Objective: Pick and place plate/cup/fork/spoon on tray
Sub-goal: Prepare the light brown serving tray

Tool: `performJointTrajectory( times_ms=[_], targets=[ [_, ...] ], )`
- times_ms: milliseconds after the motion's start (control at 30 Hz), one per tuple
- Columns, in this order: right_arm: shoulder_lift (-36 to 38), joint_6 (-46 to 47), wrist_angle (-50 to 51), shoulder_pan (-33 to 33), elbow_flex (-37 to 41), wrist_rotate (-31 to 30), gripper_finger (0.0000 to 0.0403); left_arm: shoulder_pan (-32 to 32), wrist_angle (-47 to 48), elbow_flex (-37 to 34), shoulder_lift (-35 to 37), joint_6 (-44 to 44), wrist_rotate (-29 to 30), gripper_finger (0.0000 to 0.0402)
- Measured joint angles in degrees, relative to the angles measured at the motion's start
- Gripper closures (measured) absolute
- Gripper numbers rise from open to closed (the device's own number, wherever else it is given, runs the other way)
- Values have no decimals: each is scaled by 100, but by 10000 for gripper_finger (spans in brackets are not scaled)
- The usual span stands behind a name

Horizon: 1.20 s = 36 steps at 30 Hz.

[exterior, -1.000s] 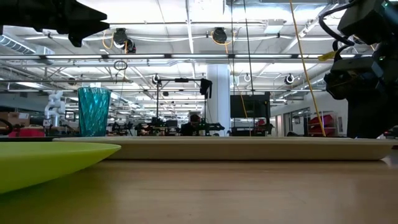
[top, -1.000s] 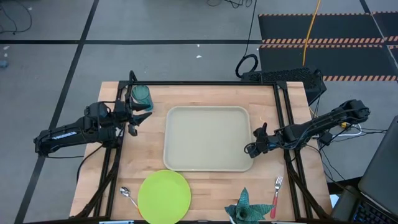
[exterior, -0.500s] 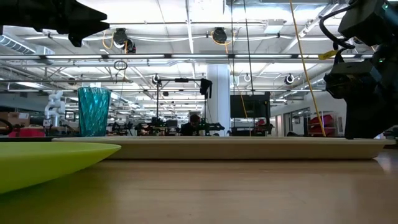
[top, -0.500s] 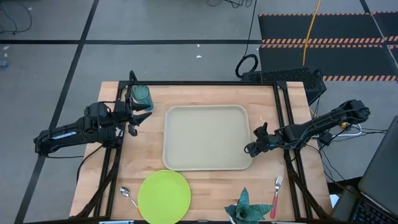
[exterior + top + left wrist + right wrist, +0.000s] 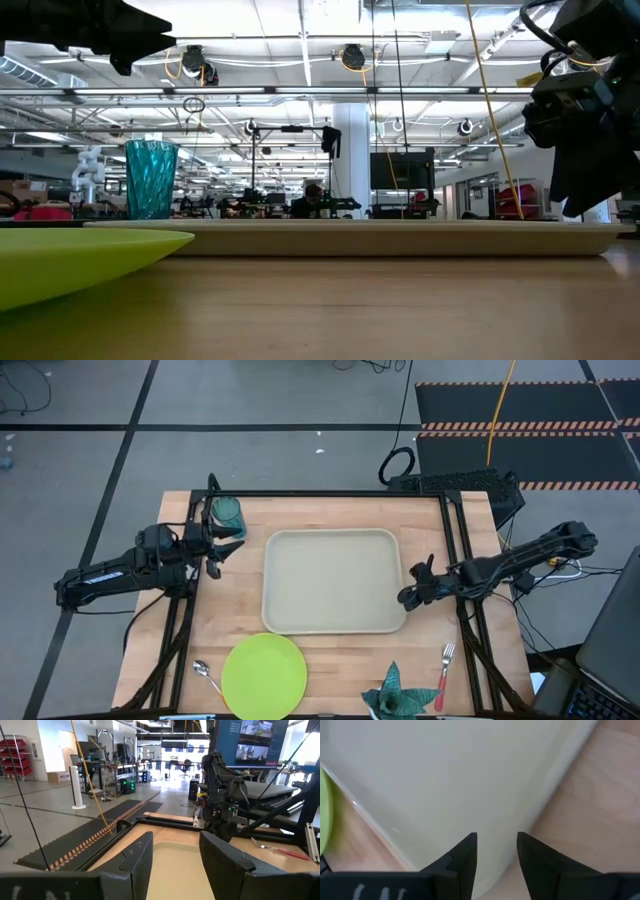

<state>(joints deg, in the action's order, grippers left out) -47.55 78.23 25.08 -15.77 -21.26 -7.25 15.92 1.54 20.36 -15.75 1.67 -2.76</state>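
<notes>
The beige tray (image 5: 333, 582) lies in the middle of the table. The lime-green plate (image 5: 264, 675) lies flat near the front edge, and the orange-handled spoon (image 5: 206, 675) is to its left. The teal cup (image 5: 228, 515) stands upright beside the tray's far left corner. The red-handled fork (image 5: 443, 672) lies at the near right. My left gripper (image 5: 213, 555) is open and empty, just on the near side of the cup. My right gripper (image 5: 406, 597) is open and empty, just above the tray's near right corner (image 5: 470, 780).
A spiky teal-green leafy object (image 5: 392, 695) sits at the front edge between the plate and the fork. Black frame rails (image 5: 455, 550) run along the table's sides. Bare wood shows to the left of the tray (image 5: 235, 595).
My right gripper has risen a little above the tray's near right corner and shifted slightly toward the table's right edge, still open.
</notes>
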Motion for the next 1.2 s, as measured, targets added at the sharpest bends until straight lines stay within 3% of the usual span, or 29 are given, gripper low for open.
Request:
performJointTrajectory(
  times_ms=[200,433,1200],
  targets=[
    [167,57,74,0,0,-4,272,-2,0,0,0,7,-26,236],
    [168,50,858,2,0,-42,273,2,-2,0,0,13,-30,236],
    [-656,1,-311,-7,4,152,273,2,-2,0,0,15,-33,236]
  ],
)
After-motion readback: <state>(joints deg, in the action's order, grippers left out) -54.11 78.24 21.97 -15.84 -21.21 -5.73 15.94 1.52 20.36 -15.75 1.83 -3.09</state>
